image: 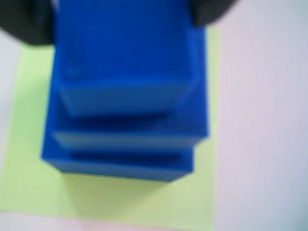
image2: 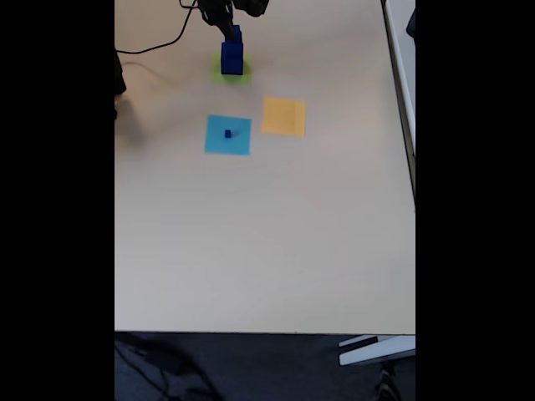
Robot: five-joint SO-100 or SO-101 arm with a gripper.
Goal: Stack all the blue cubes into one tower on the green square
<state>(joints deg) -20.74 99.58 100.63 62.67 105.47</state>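
My pincer [image: 125, 14] opens to release the third cube [image: 120, 62] atop the tower [image2: 231, 52] on the green square [image: 29, 144]. Tiniest cube [image2: 227, 134] sits apart on the light-blue square [image2: 238, 144], left for last.

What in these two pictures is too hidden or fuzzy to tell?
- Wrist view: the tower is blurred and cut off at the top edge; whether the jaws grip it is unclear.
- Fixed view: the gripper is small and dark.
- Fixed view: the tiny cube lacks detail.

No legible text or markings.
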